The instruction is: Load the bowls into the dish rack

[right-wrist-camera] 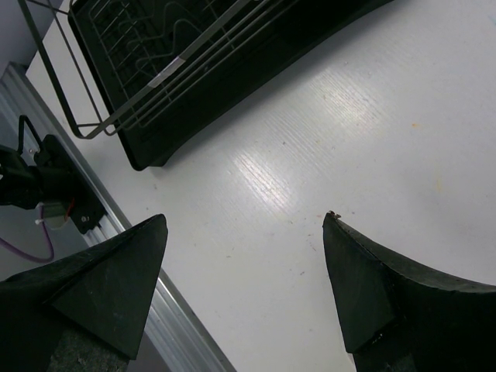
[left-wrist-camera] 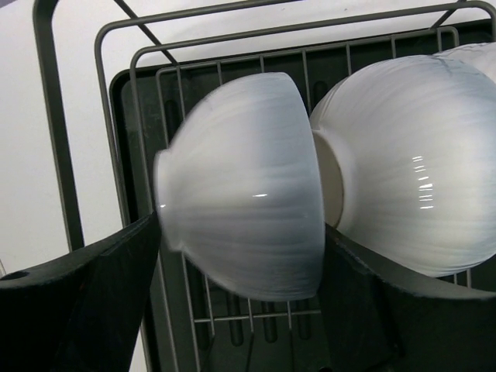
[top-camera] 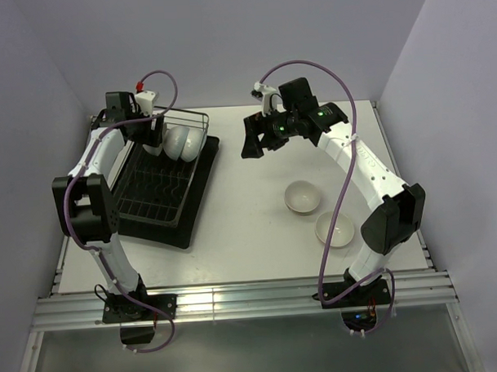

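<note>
Surface: flat white table [top-camera: 250,227], pale lilac walls [top-camera: 227,40] on three sides.
Rack: dark wire dish rack [top-camera: 155,197] on black tray [top-camera: 198,206], table's left; long axis near-to-far.
Bowl: glossy white round bowl [left-wrist-camera: 240,182] at rack's far end, on edge, mouth against neighbouring white bowl [left-wrist-camera: 411,163].
My left pincer [left-wrist-camera: 242,226]: flanks that bowl, foot and rim; releasing it.
My right pincer [right-wrist-camera: 246,218]: spread wide, empty, over the table.

Left arm [top-camera: 100,154] stretched forward, left hand [top-camera: 154,139] spread wide, right hand [top-camera: 262,141] raised, spread wide
</note>
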You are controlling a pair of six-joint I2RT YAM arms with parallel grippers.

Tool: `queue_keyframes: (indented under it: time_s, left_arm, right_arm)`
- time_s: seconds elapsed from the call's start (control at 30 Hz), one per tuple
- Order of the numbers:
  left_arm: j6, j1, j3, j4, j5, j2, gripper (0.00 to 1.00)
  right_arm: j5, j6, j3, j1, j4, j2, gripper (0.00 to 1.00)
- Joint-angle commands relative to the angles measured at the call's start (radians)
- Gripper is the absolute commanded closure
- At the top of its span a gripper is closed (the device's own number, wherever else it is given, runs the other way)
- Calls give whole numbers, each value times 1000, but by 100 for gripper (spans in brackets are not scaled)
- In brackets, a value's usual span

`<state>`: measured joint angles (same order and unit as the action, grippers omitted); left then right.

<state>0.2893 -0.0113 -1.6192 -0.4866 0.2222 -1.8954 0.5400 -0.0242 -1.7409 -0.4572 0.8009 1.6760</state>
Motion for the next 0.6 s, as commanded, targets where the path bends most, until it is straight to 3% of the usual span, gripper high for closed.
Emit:
queue_keyframes:
  time_s: [0.0,0.03,0.13,0.37,0.57]
  left_arm:
    - [21,2,-34,-3,51,45,17]
    - [22,2,-34,-6,55,47,6]
    - [17,2,-28,-15,65,58,4]
    - [10,2,-21,-23,95,85,5]
    - [-6,2,-37,-47,180,105,12]
  right_arm:
    - [-2,13,-20,9,9,-1,12]
    - [-2,13,-23,11,9,1,12]
    - [0,13,-28,9,12,2,12]
    - [2,13,-29,9,18,-2,12]
    - [6,13,-29,9,18,-9,12]
